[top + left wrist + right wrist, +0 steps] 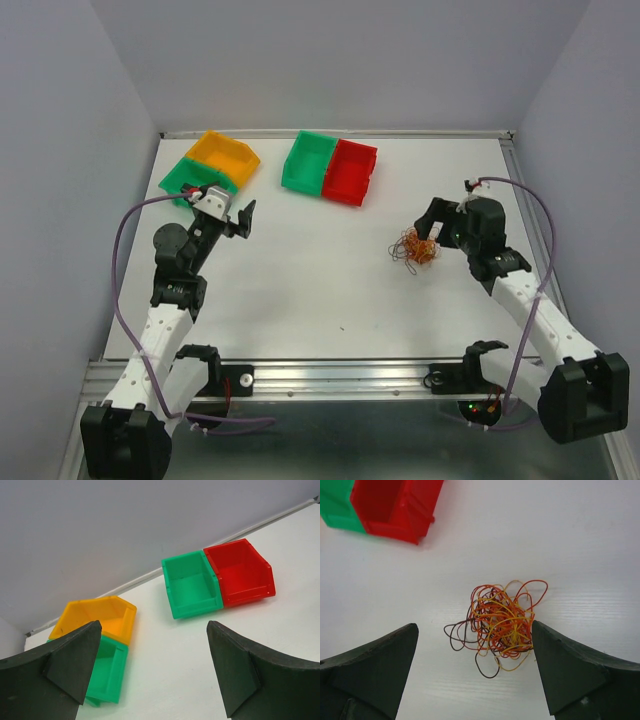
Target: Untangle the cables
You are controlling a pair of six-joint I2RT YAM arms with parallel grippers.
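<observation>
Near the table (320, 290)'s right edge, halfway back, the cables (500, 627) lie in one loose red, orange and dark tangle, with the right gripper (474, 629) poised at them, jaws spread wide and empty. The left gripper (154, 625), over the left side, is spread and empty too. Nothing looks separated yet, so I judge the step to be picking a first strand: close on one loose outer loop and draw it out gently. The bins (350, 195) by the far edge show no legible writing.

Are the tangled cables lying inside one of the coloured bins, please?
No, the cables lie in a loose bundle on the bare white table, well apart from the red bin.
</observation>
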